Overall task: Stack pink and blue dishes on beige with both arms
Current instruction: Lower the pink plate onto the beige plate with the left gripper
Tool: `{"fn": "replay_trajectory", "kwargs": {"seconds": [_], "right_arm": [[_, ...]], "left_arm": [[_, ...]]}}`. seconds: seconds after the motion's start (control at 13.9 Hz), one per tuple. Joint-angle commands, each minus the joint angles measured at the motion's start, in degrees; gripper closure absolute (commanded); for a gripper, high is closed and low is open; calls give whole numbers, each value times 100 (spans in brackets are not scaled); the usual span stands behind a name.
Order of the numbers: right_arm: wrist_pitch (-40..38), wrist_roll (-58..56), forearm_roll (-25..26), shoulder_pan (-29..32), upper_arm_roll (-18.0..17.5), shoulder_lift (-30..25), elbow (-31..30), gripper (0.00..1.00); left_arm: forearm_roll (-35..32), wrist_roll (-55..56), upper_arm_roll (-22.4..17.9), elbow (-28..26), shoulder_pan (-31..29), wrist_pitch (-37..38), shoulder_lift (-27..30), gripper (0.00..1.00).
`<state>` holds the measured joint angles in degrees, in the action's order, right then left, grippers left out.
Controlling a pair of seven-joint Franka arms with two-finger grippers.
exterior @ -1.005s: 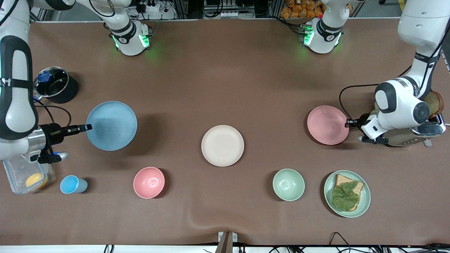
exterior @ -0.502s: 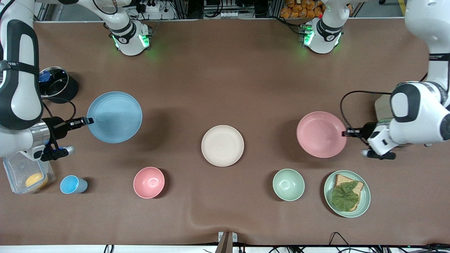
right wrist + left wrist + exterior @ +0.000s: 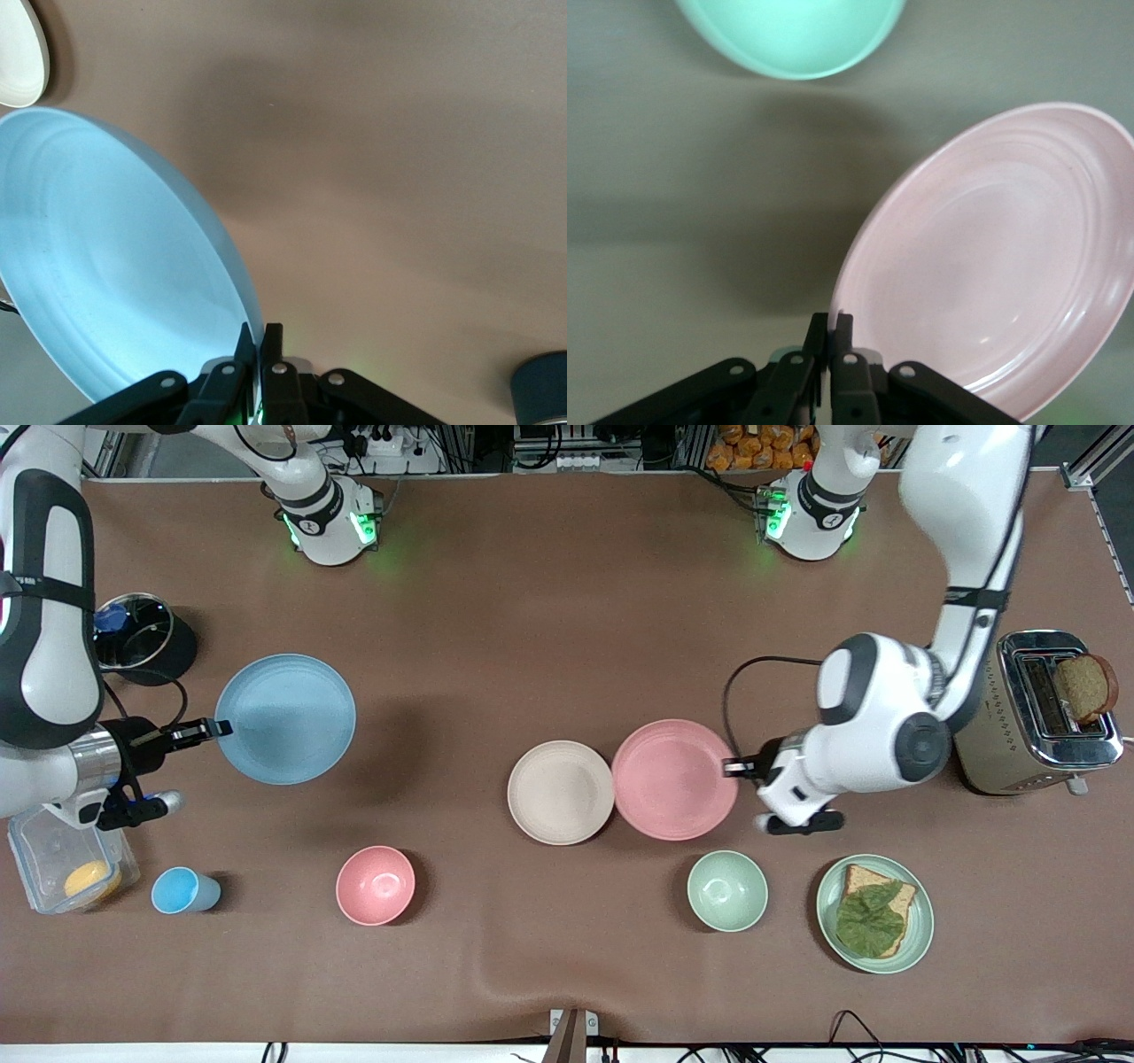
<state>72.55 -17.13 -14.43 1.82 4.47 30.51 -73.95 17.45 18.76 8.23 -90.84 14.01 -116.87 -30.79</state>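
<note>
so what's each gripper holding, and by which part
Left gripper pinches the pink plate by its rim; right gripper pinches the blue plate by its rim.

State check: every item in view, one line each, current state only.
pink plate: lifted, rim pinched by left gripper, beside the beige plate
blue plate: lifted, rim pinched by right gripper
beige plate: on table, empty
pink bowl: upright, empty
green bowl: upright, empty
green plate: holds bread and a leaf
toaster: bread slice in slot
</note>
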Motion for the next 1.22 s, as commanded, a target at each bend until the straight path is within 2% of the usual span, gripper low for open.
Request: {"fn": "replay_trajectory", "kwargs": {"seconds": [0.0, 0.22, 0.29, 0.57, 1.15], "right_arm": [[-83, 8, 64, -15, 1, -27, 47, 100], [-83, -1, 64, -15, 1, -27, 38, 100], [-83, -1, 64, -15, 1, -27, 47, 100], [-83, 8, 72, -24, -7, -27, 38, 100], [382, 508, 72, -805, 10, 183, 3, 100]], "left_arm": [[109, 566, -50, 558, 531, -615, -645, 100], [118, 655, -50, 558, 1085, -1880, -1147, 100], [109, 769, -50, 558, 1278, -2023, -1200, 100], [66, 946, -76, 506, 1604, -2068, -1429, 100], [13, 875, -138, 488, 1341, -1998, -1298, 100]]}}
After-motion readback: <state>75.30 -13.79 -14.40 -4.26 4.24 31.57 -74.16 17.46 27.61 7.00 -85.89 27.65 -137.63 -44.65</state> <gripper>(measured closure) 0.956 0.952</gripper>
